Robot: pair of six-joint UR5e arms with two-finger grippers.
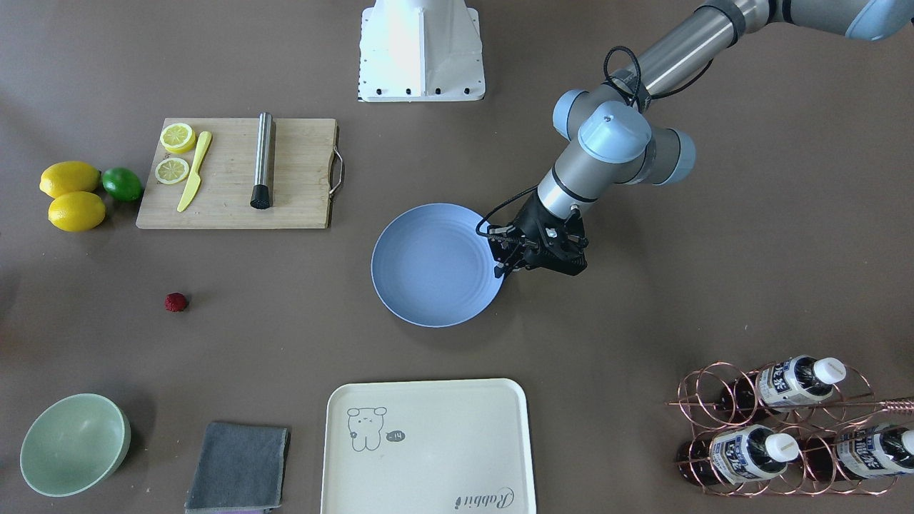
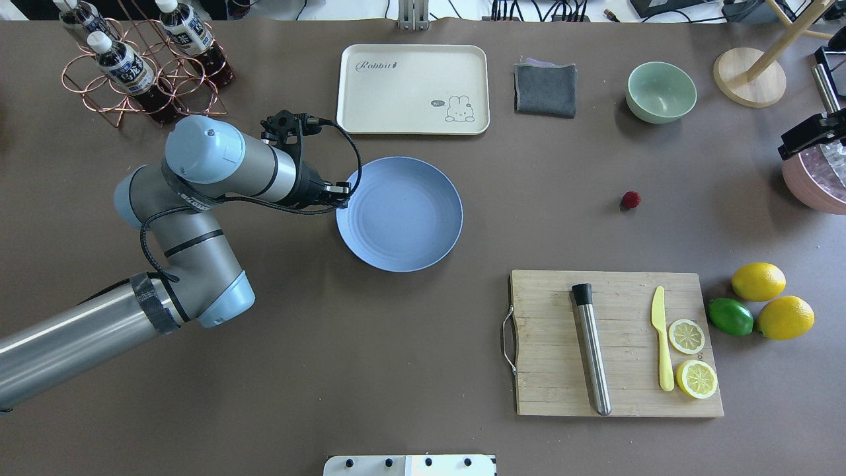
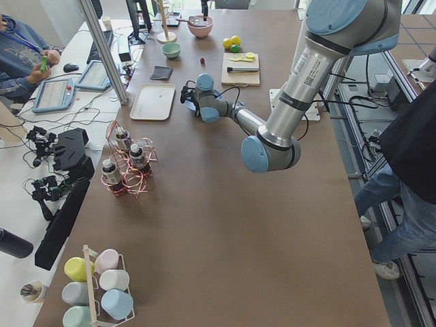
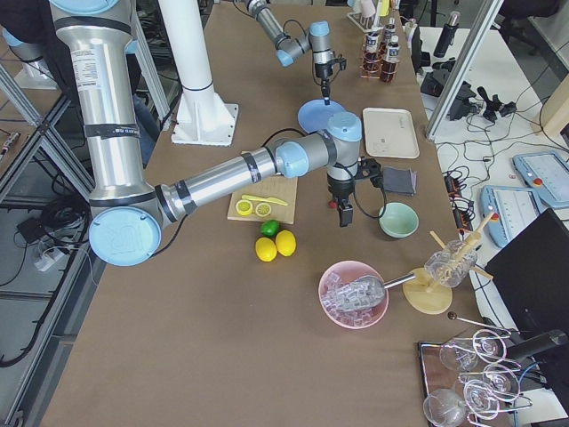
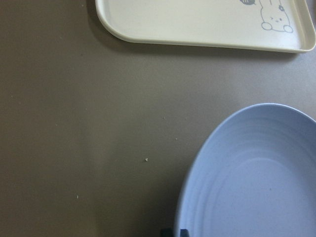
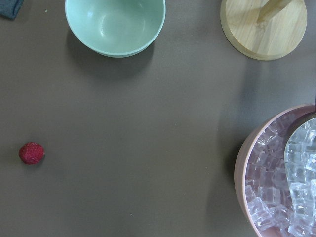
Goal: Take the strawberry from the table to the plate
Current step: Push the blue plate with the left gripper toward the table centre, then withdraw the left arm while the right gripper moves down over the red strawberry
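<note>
Strawberry (image 1: pixel 176 303) sits on the brown table (image 1: pixel 643 321), well apart from the light-blue plate (image 1: pixel 428 285). At the plate's rim hangs the left gripper (image 1: pixel 503 264), jaws drawn together around it. Near the pale-green bowl (image 4: pixel 397 220) hovers the right gripper (image 4: pixel 343 213); I cannot tell how its jaws stand.

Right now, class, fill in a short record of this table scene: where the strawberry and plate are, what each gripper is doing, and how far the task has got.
strawberry: lying on the bare table, touching nothing, not held
plate: light blue, mid-table, empty
left gripper: at the plate's rim, pinching it; nearly shut
right gripper: raised above the table near the green bowl; open or shut unclear
task status: strawberry not yet picked up
</note>
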